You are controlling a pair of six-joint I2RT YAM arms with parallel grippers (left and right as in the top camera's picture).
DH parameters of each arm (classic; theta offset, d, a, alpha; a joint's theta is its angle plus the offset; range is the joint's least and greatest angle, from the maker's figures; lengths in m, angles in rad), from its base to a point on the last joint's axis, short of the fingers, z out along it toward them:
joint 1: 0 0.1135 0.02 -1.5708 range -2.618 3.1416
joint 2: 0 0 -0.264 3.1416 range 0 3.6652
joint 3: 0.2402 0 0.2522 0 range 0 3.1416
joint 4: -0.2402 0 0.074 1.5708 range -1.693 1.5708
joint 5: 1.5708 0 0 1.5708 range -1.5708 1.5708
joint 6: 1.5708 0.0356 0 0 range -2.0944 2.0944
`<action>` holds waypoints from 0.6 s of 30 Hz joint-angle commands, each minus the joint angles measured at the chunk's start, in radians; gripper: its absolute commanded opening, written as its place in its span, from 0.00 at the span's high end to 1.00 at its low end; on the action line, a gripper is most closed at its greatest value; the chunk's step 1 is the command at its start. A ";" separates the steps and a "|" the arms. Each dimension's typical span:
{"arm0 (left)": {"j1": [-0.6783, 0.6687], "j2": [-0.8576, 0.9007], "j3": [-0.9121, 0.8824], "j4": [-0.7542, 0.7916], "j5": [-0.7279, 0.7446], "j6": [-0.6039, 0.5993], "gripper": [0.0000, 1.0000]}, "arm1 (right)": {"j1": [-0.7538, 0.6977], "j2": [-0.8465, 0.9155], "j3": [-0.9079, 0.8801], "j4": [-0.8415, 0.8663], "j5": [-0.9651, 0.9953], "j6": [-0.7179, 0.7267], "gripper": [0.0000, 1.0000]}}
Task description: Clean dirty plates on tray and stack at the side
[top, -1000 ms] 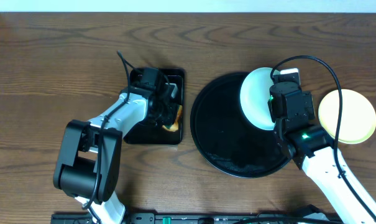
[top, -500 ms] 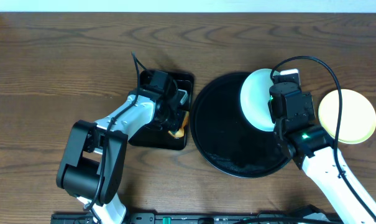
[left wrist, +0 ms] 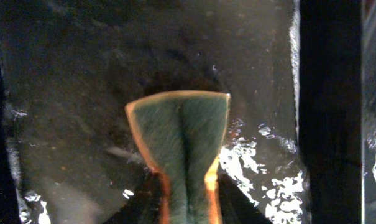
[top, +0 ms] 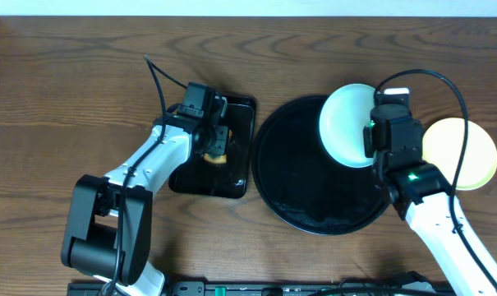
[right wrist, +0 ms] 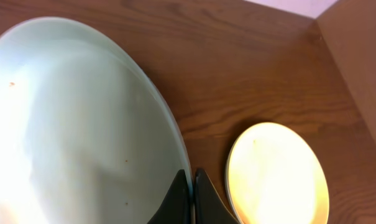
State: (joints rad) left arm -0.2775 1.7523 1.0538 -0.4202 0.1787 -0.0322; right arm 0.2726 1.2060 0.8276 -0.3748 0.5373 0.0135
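Right end effector point(right wrist: 191, 186) is pinching the mint plate point(top: 344, 123) by its rim, holding it over the far right of the round tray point(top: 289, 181). Left end effector point(left wrist: 188, 204) is squeezing the sponge point(left wrist: 181, 130); wiping well is likely asking for a steady plate and flat sponge contact.

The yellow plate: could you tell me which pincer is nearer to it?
Right. The right pincer grips the mint plate beside the yellow plate; the left pincer holds a sponge at the small tray, far away.
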 commanded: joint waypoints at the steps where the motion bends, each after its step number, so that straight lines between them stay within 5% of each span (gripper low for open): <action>1: -0.007 -0.008 0.021 -0.018 -0.009 -0.008 0.50 | -0.029 -0.009 0.005 0.000 -0.054 0.054 0.99; 3: -0.007 -0.008 0.021 -0.022 -0.007 -0.008 0.40 | -0.042 -0.009 0.005 -0.002 -0.074 0.076 0.99; 18: -0.007 -0.043 0.022 -0.046 -0.008 -0.098 0.40 | -0.352 -0.009 0.005 -0.019 -0.207 0.318 0.99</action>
State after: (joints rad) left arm -0.2832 1.7512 1.0534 -0.4660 0.1768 -0.0914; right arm 0.0166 1.2060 0.8276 -0.3809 0.3389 0.1955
